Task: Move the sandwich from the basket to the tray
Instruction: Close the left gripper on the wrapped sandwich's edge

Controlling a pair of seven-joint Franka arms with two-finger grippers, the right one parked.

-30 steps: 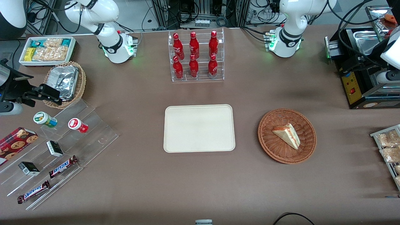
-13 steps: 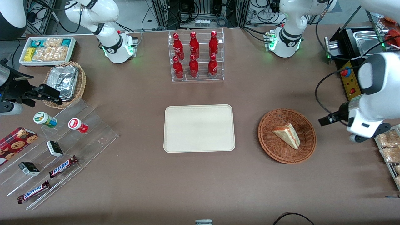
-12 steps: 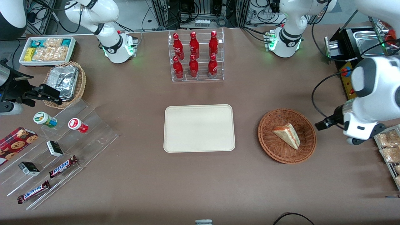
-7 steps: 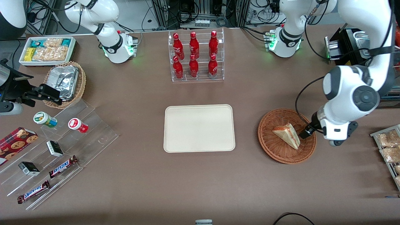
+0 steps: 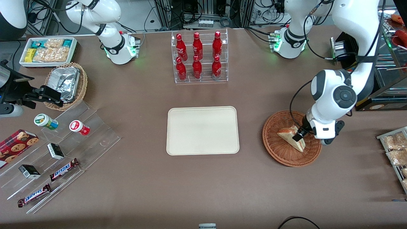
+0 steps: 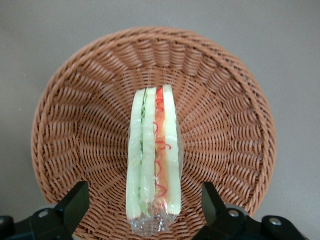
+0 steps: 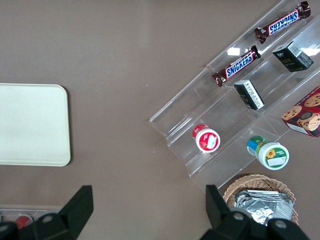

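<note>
The sandwich [image 5: 289,136], a pale wedge with red and green filling stripes, lies in the round reddish-brown wicker basket [image 5: 276,149]. My left gripper [image 5: 300,135] hangs just above the basket, over the sandwich's wide end. In the left wrist view the gripper [image 6: 144,202] is open. Its black fingers [image 6: 75,205] stand one on each side of the wrapped sandwich [image 6: 152,150] without touching it, with the basket [image 6: 225,125] beneath. The cream-white tray [image 5: 203,130] lies empty mid-table, toward the parked arm's end from the basket. It also shows in the right wrist view [image 7: 30,125].
A clear rack of red bottles [image 5: 199,57] stands farther from the front camera than the tray. A black machine [image 5: 365,79] and a rack of snack packets [image 5: 394,149] sit at the working arm's end. A stepped acrylic display [image 5: 63,143], a tan foil basket [image 5: 65,84] and a white snack bin [image 5: 47,51] are at the parked arm's end.
My left arm has swung in from the working arm's end of the table. The gripper now hangs over the sandwich in the basket. The sandwich, basket and tray have not moved.
</note>
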